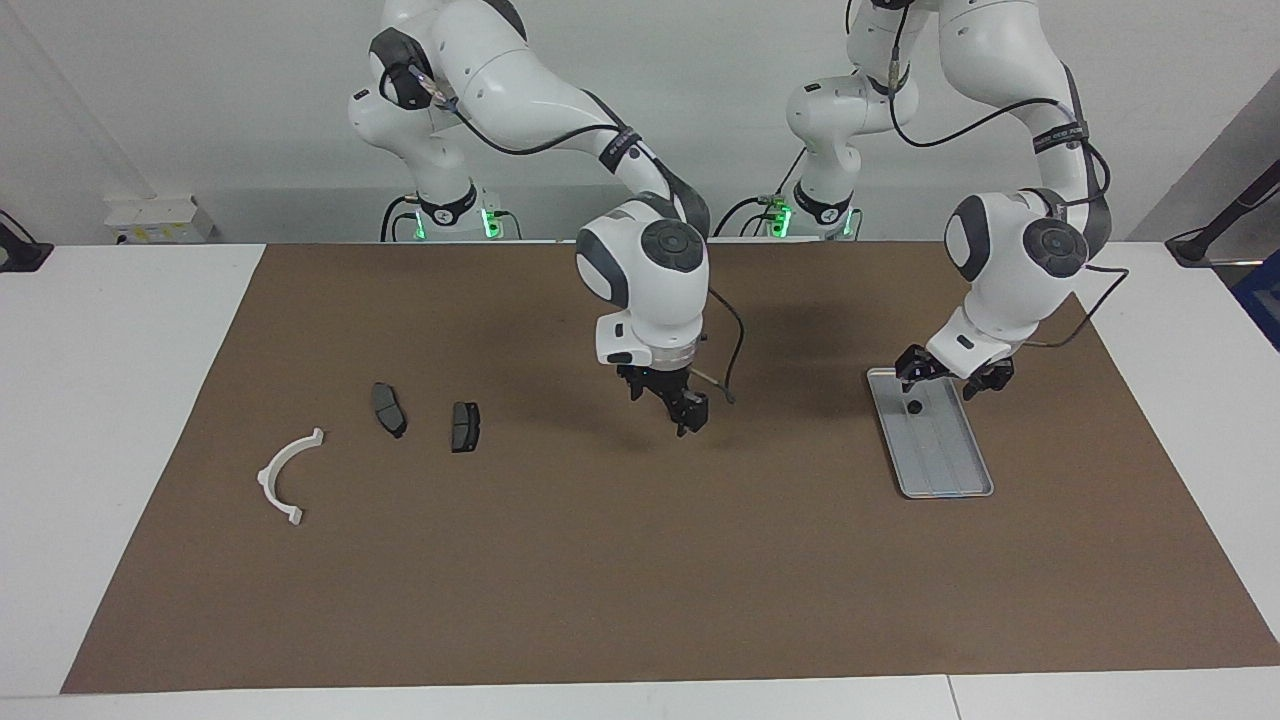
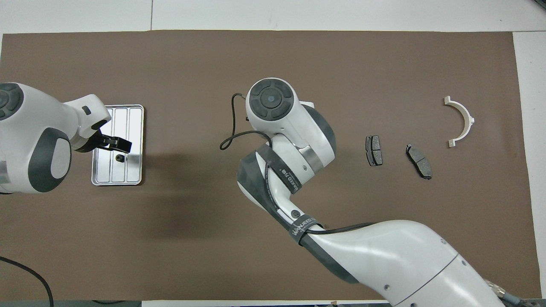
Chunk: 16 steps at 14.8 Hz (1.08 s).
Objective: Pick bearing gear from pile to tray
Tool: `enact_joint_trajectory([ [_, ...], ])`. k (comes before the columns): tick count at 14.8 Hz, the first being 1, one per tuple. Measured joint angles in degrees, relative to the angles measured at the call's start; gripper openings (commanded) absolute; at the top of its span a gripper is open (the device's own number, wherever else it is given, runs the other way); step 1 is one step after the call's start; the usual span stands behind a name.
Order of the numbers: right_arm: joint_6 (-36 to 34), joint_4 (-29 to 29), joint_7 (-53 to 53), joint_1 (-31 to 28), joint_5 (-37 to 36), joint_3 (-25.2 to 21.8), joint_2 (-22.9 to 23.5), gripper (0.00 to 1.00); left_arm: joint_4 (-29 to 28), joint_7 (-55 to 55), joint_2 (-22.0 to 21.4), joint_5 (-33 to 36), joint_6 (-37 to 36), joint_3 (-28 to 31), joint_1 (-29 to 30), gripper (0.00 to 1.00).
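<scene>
A small black bearing gear point(image 1: 914, 407) lies in the tray point(image 1: 962, 470), at its end nearer the robots. The left pincer point(image 1: 948, 381) hangs spread just above it, gripping nothing. The right pincer point(image 1: 668, 401), also spread and empty, hovers over a small black part on the mat beside the two brake pads point(image 1: 465, 426), probably awaiting another pick.

A brown mat point(image 1: 640, 560) covers most of the white tabletop point(image 1: 120, 400), whose bare margins show around it. In the facing view, a small white box point(image 1: 160, 218) sits against the wall at about 10 o'clock, with a black foot point(image 1: 20, 252) at the picture's 9 o'clock edge. At 3 o'clock stand a dark slanted rod point(image 1: 1228, 222) and a blue object point(image 1: 1264, 300), cut off by the edge. In the overhead view a black cable point(image 2: 25, 273) curves at 8 o'clock
</scene>
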Motion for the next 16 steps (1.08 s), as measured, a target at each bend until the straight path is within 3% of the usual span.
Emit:
enact_joint_trajectory([
  [8, -2.89, 0.51, -25.87, -11.59, 0.08, 0.09, -6.47, 1.0, 5.9, -32.48, -0.39, -0.84, -4.82, -0.81, -18.41, 1.0],
  [11, -3.47, 0.51, -38.58, -16.08, 0.09, 0.1, -7.25, 1.0, 10.55, -40.66, 0.34, -3.38, -5.99, -0.86, -24.69, 1.0],
  [16, -4.94, 0.51, -58.43, -23.63, 0.1, 0.1, -8.49, 1.0, 12.23, -48.82, 4.16, -3.25, -5.11, -0.76, -31.62, 1.0],
])
